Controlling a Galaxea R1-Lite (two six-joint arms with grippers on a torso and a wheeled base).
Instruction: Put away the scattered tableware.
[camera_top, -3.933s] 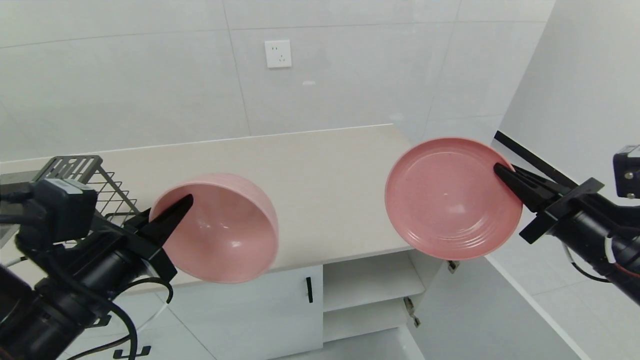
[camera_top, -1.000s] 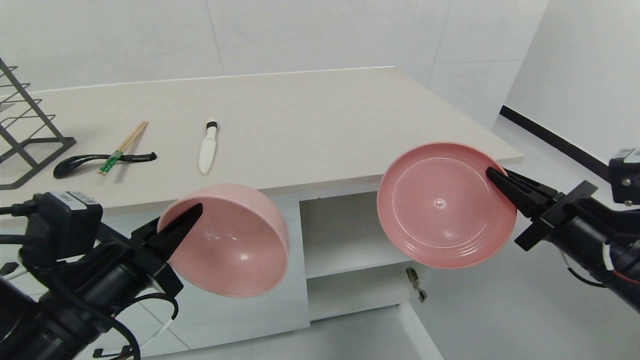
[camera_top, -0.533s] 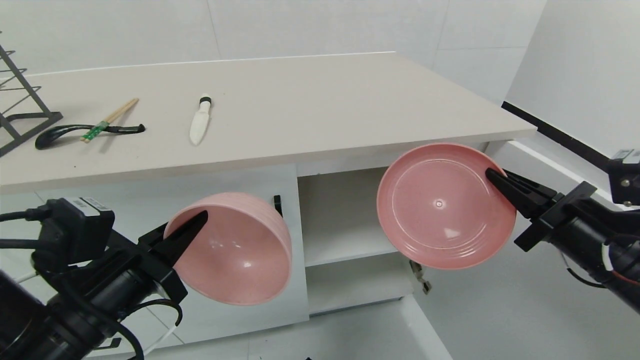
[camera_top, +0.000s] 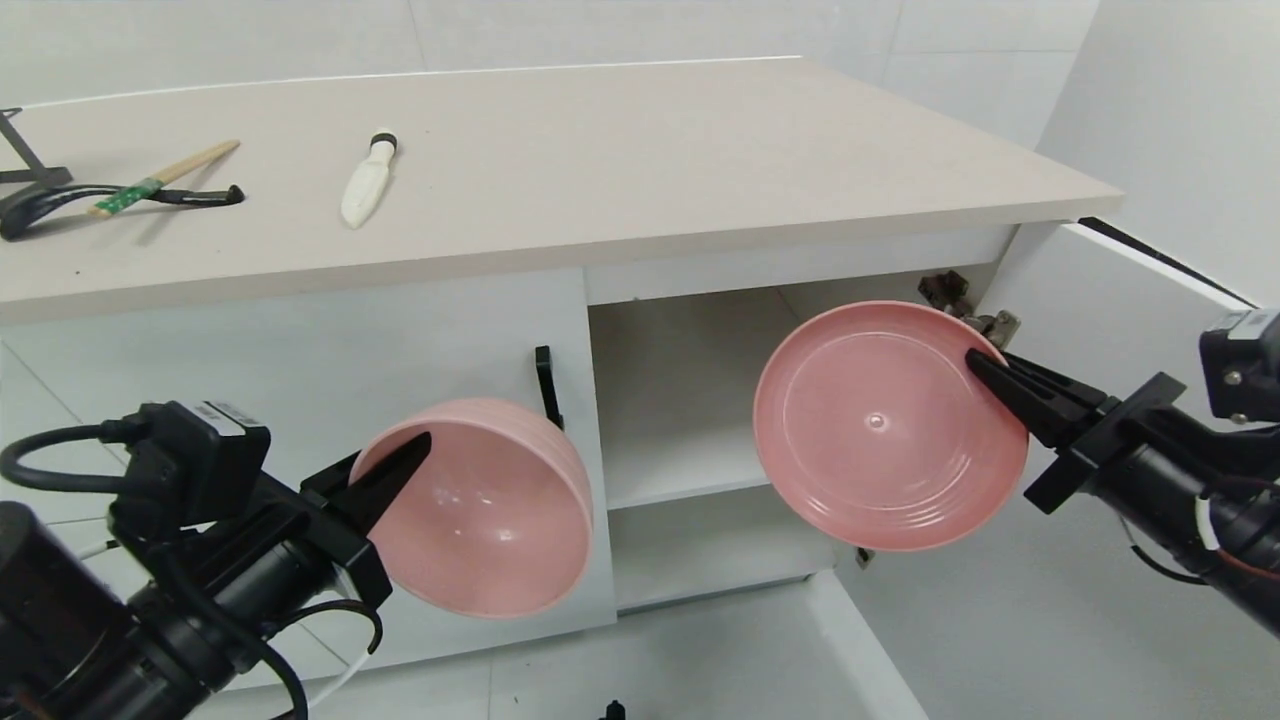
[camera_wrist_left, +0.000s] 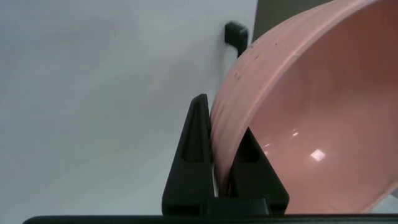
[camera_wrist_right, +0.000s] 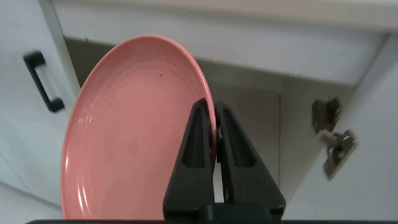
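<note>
My left gripper (camera_top: 395, 470) (camera_wrist_left: 222, 146) is shut on the rim of a pink bowl (camera_top: 490, 510) (camera_wrist_left: 311, 106), held tilted in front of the closed left cabinet door (camera_top: 300, 400). My right gripper (camera_top: 985, 375) (camera_wrist_right: 215, 134) is shut on the rim of a pink plate (camera_top: 880, 425) (camera_wrist_right: 134, 127), held on edge before the open cabinet compartment (camera_top: 690, 400). On the countertop (camera_top: 600, 150) lie a white knife (camera_top: 365, 182), wooden chopsticks (camera_top: 165, 165) and a black spoon (camera_top: 110, 200).
The right cabinet door (camera_top: 1110, 290) stands swung open, its hinge (camera_top: 965, 300) (camera_wrist_right: 333, 137) near the plate. A shelf (camera_top: 690, 470) divides the open compartment. A black handle (camera_top: 545, 385) (camera_wrist_right: 43, 81) sits on the closed door. A rack foot (camera_top: 25, 160) shows at the counter's far left.
The head view has dropped: the countertop now sits higher in the picture and the open cabinet is in front. Both grippers keep hold of bowl and plate, now level with the cabinet opening.
</note>
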